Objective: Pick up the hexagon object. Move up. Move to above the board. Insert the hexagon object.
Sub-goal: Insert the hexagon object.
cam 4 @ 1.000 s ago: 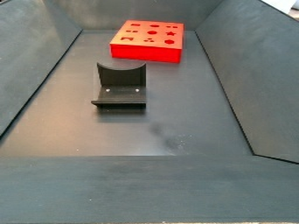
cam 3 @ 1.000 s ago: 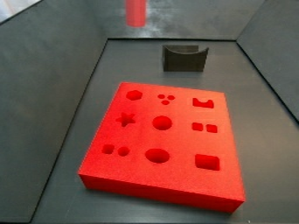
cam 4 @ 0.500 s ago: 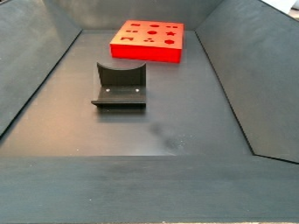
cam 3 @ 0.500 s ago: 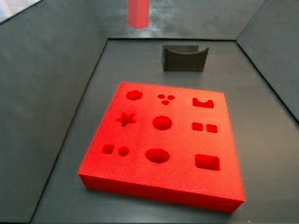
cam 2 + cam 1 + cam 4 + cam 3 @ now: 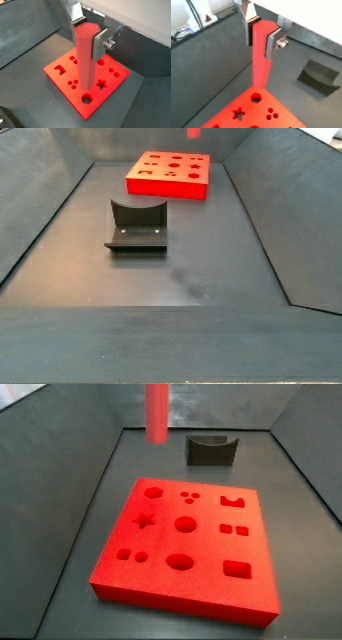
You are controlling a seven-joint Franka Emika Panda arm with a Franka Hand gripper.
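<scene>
My gripper point(image 5: 262, 31) is shut on the top of the hexagon object point(image 5: 260, 62), a tall slim salmon-red prism that hangs upright; both wrist views show it, the gripper point(image 5: 89, 33) clamping the rod point(image 5: 84, 65). Below lies the board point(image 5: 100, 97), a flat bright red slab with star, round and square recesses. In a side view the rod point(image 5: 156, 412) hangs above the board's point(image 5: 201, 589) far edge, its lower end clear of the surface; the gripper itself is out of frame there. In a side view only the rod's tip point(image 5: 195, 132) shows above the board point(image 5: 171, 188).
The dark fixture point(image 5: 210, 449) stands beyond the board, also seen in a side view point(image 5: 138, 225) and in a wrist view point(image 5: 319, 76). Grey walls point(image 5: 54, 454) enclose the floor on all sides.
The hexagon object has come lower into a side view, hanging further down toward the board's far edge. Its tip has newly appeared at the top of a side view.
</scene>
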